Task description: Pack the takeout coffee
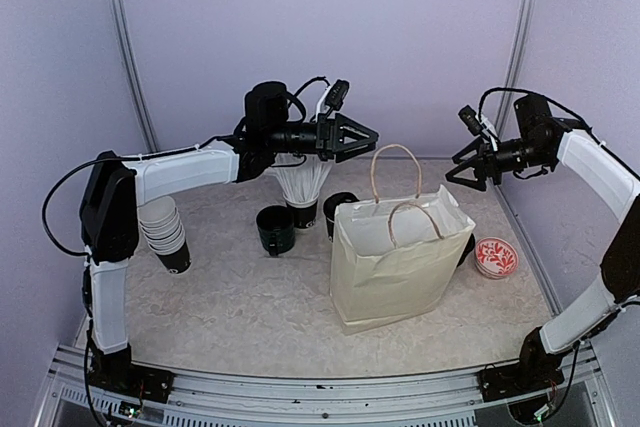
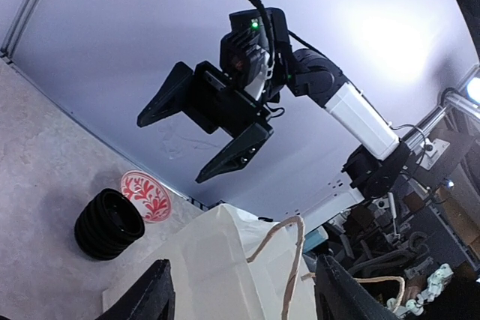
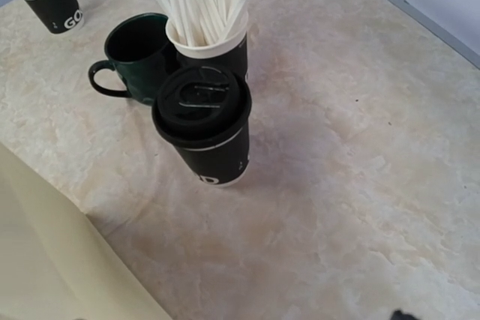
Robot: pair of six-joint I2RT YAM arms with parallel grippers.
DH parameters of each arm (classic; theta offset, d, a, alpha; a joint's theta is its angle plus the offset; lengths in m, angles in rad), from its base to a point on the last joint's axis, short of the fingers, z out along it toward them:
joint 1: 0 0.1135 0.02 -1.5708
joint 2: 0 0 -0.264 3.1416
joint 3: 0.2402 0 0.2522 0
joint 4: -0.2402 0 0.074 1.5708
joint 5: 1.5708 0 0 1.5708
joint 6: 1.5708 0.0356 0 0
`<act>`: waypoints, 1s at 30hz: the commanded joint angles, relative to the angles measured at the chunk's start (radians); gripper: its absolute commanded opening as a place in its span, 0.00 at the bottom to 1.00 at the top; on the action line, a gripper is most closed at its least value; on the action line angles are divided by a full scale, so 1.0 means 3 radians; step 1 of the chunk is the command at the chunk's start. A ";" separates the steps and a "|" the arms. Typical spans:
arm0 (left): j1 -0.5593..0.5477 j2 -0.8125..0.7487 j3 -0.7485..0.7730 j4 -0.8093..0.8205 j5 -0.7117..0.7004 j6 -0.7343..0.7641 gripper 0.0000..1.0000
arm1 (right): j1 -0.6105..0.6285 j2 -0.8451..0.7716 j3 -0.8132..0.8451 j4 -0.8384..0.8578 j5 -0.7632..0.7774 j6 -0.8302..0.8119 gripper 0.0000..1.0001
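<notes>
Packing has not visibly begun. The black paper takeout cup with a round black plastic lid (image 1: 338,209) stands upright on the pale marbled worktop (image 1: 230,297). It is just behind the far left corner of the cream paper carrier bag with twine handles (image 1: 395,262), close beside it but outside it. The bag stands upright with its mouth open. The stretch of inner wall that shows is bare, and its bottom is hidden, so I cannot tell whether anything already sits inside.

Neither arm is at work on the cup. The left claw (image 1: 372,142) hangs high in the air above and behind the bag's left side, fingers spread, holding nothing. The right claw (image 1: 458,172) hovers high past the bag's far right corner, likewise spread and empty.

To the left of the bag stand a glossy dark mug with a handle (image 1: 275,229) and a black cup of white straws (image 1: 302,187). Well further left is a nested stack of unlidded black paper cups (image 1: 165,232). To the right of the bag lies a small red-and-white patterned dish (image 1: 495,257), and a stack of ribbed black lids (image 2: 109,222) sits just beside it.

By my reading the whole job remains: grip the lidded cup, lift it clear of the bag's rim, and lower it upright inside. Whether cups from the stack are also to be lidded and packed cannot be told from here.
</notes>
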 commanded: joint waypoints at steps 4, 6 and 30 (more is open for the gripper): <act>0.0014 -0.0114 -0.0564 0.1897 0.0438 -0.1468 0.60 | -0.0004 -0.0065 0.0017 0.0016 -0.0103 0.0021 0.84; 0.0016 -0.0117 -0.0776 0.2906 0.0488 -0.2313 0.60 | -0.0004 -0.0051 0.0039 0.0011 -0.0122 0.0032 0.84; 0.0013 -0.0245 -0.0508 0.3982 0.0566 -0.3653 0.54 | 0.0001 -0.0039 -0.0042 0.0138 -0.0199 0.0109 0.83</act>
